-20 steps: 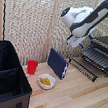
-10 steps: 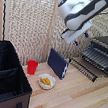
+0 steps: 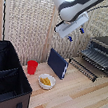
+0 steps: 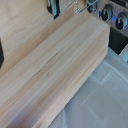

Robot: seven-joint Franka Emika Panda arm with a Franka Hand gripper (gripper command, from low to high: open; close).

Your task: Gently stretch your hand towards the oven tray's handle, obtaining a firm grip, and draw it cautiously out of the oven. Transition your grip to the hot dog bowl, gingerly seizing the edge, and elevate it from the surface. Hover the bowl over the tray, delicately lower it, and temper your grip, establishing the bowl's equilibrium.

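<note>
In the exterior view the oven (image 3: 107,49) stands at the right with the oven tray (image 3: 91,65) drawn out in front of it; the oven tray's handle (image 3: 83,70) is the bar along its front edge. On the wooden table, to the exterior view's left of the tray, sits the hot dog bowl (image 3: 46,81), white with yellow pieces inside. My gripper (image 3: 75,34) hangs high above the blue book, well above the bowl and apart from the tray, open and empty. The wrist view shows bare table and the oven's knobs (image 4: 114,16).
A dark blue book (image 3: 57,63) stands upright between bowl and tray. A red cup (image 3: 32,66) is behind the bowl. A big black fabric case (image 3: 4,82) fills the exterior view's left. The table's edge (image 4: 85,70) drops to grey floor in the wrist view.
The arm has swung from in front of the oven toward the exterior view's left, now over the book. Tray, bowl and cup have not moved.
</note>
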